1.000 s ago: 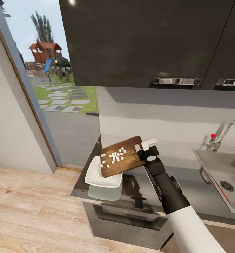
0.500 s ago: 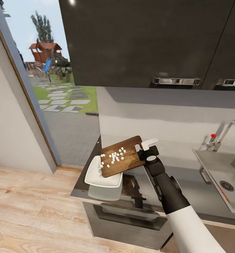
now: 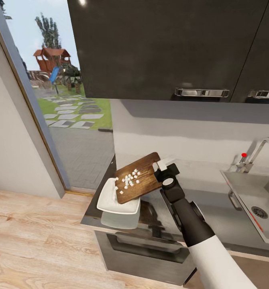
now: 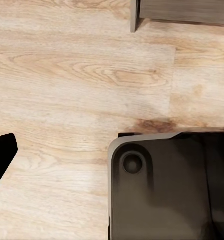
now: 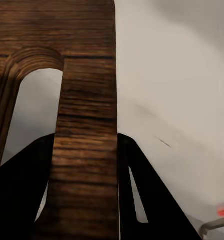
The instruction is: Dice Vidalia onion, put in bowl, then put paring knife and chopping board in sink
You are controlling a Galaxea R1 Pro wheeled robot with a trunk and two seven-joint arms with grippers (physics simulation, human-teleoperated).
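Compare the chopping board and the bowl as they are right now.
The chopping board is dark-brown wood; the bowl is white. The board is held in the air, tilted, by the right gripper, while the bowl rests on the countertop. The board carries the diced onion; no dice show in the visible part of the bowl. Both are roughly rectangular with rounded corners.

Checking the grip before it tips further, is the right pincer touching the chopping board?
Touching. In the right wrist view the dark fingers press both sides of the chopping board end strip beside its handle slot.
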